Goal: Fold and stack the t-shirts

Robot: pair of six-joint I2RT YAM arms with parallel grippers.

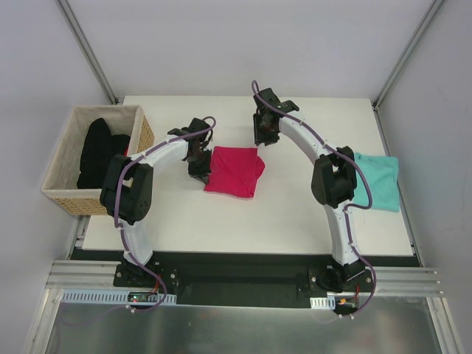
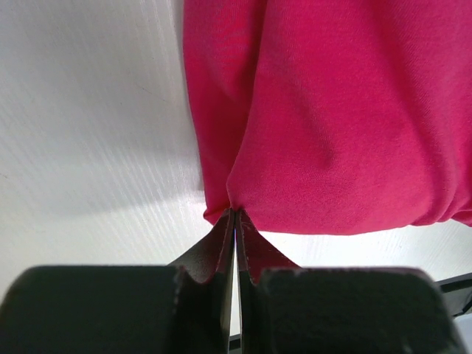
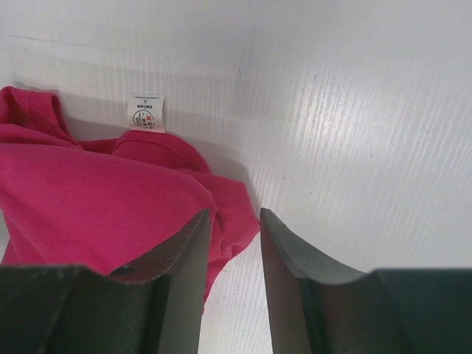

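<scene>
Left hand (image 2: 234, 215) pinching shut on magenta-pink cloth t-shirt (image 1: 234, 171) edge; right hand (image 3: 234, 214) hovering beside it, fingers standing apart.

- Cropping the pink t-shirt (image 2: 332, 110) at the top and right edges of the left wrist view, and at the left edge of the right wrist view.
- Showing, in the top view, the fingertips of the left gripper (image 2: 234, 215) and the right gripper (image 3: 234, 215) beneath their own wrists.
- Showing pink cloth pinched between the left gripper's closed fingers.
- Covering the teal t-shirt (image 1: 380, 181) along its left side with the elbow of the right arm (image 1: 335, 181).
- Sinking the black garment (image 1: 96, 151) partly behind the wall of the basket (image 1: 63, 198).
- Rendering the print on the neck label (image 3: 147, 113) too small for reading.
</scene>
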